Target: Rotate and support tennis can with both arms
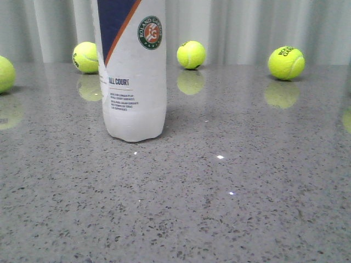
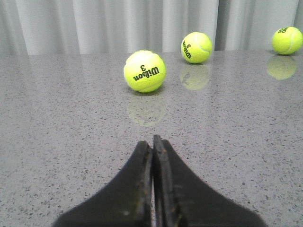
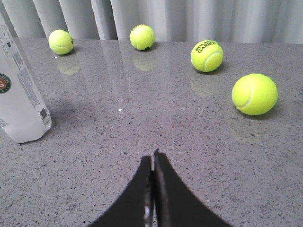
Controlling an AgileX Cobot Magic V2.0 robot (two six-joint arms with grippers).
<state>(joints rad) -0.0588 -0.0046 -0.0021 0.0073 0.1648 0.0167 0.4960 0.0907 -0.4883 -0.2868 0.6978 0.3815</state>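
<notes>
While the tennis can [image 1: 133,71] stands upright on the grey speckled table [image 1: 247,208], loose tennis balls [image 1: 191,54] sit scattered behind it near the curtain [image 1: 247,27]. Neither arm appears from the front. Each wrist camera shows its own fingers pressed together, left gripper [image 2: 153,142] and right gripper [image 3: 153,158], both holding nothing and well apart from the can.
</notes>
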